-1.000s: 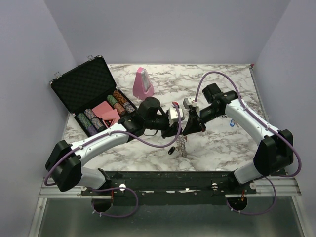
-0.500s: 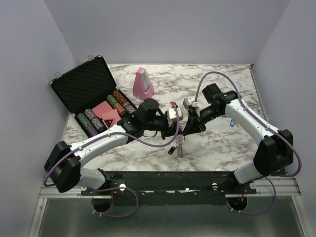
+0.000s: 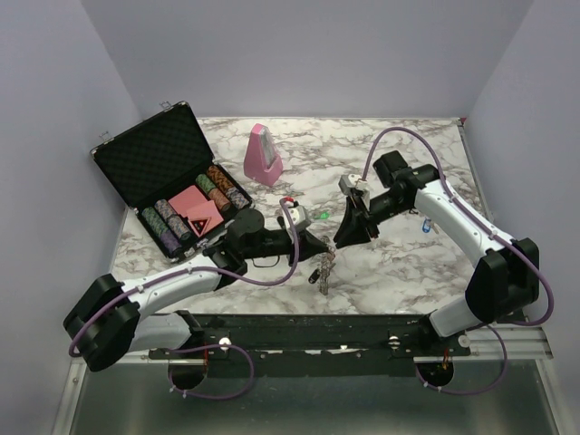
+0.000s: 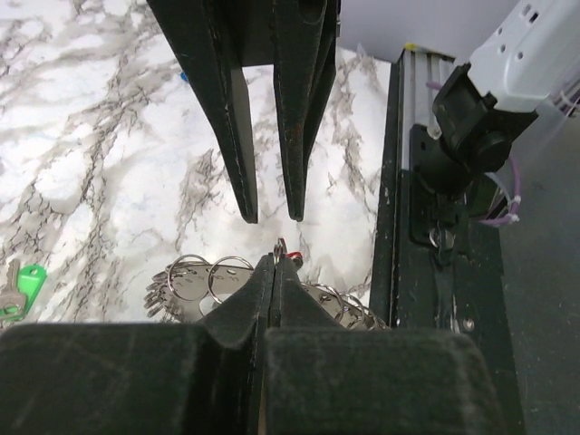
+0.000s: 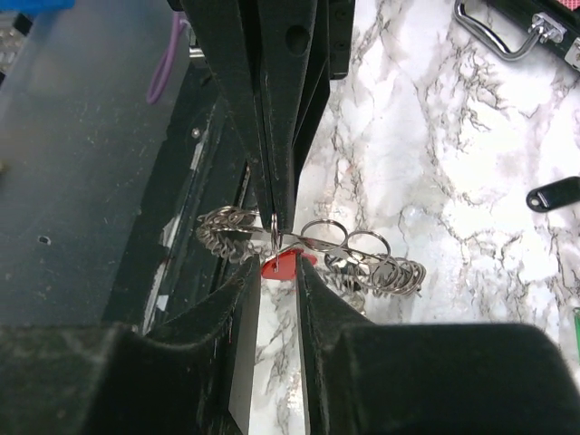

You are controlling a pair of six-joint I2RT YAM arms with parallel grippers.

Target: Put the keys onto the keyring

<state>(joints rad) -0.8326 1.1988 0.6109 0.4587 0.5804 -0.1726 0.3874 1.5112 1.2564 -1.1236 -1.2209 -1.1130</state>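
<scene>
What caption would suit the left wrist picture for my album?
Left gripper pinching the keyring, tip to tip with the open right gripper.

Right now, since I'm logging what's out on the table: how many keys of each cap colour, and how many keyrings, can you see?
green-capped key: 1
blue-capped key: 1
black-capped key: 1
red-capped key: 1
keyring: 1
Total: 5
</scene>
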